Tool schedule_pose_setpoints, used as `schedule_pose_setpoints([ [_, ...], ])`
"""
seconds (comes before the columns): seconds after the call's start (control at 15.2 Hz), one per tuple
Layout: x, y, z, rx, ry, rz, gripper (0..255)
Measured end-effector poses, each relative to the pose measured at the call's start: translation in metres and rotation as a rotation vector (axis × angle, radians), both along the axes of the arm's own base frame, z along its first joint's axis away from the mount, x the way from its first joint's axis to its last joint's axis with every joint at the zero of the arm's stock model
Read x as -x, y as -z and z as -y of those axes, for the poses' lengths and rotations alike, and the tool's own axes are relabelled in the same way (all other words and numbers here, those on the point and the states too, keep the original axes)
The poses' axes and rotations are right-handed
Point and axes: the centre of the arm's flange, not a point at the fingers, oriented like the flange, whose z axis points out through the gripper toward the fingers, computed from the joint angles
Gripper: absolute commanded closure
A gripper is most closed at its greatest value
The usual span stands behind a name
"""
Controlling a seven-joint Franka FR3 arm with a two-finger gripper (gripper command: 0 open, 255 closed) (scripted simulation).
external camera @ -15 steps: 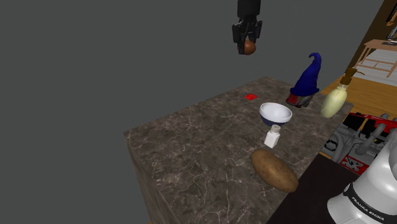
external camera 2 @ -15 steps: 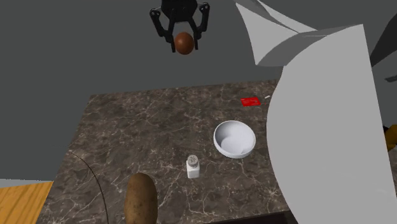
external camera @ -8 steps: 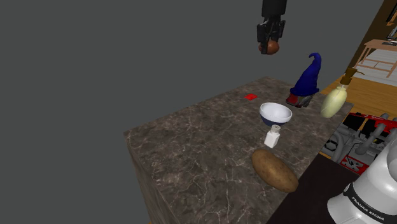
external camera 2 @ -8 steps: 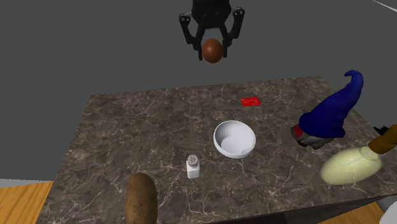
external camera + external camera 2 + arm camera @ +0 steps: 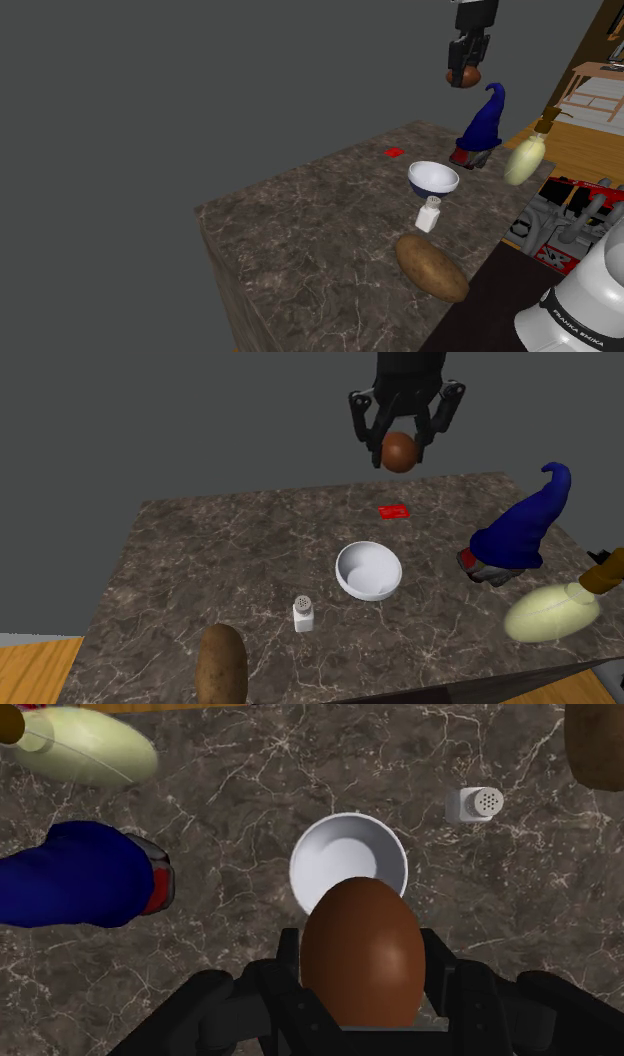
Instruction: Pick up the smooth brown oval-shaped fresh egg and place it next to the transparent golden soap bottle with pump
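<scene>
Claw (image 5: 400, 456) is clamped across the sides of the egg (image 5: 362, 954), which is smooth, brown and oval. It hangs high over the table (image 5: 200, 552), roughly above the white bowl (image 5: 368, 570), and that height probably exists to clear the tall blue cone (image 5: 520, 532). Bottle (image 5: 548, 614) sits just beside the cone at the edge of the dark veined-stone table: pale yellow, rounded, brown pump.

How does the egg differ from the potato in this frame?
The egg is clasped in the gripper high above the table; the potato lies on the table near its edge. The egg is smooth, glossy and reddish brown; the potato is duller, mottled tan. The potato looks longer and bulkier. Both are brown ovals.
</scene>
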Motion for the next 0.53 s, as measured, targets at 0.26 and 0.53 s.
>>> schedule_pose_setpoints([
  [0.26, 0.034, -0.003, 0.043, 0.000, 0.000, 0.000, 255],
  [0.53, 0.065, -0.005, 0.086, 0.000, 0.000, 0.000, 255],
])
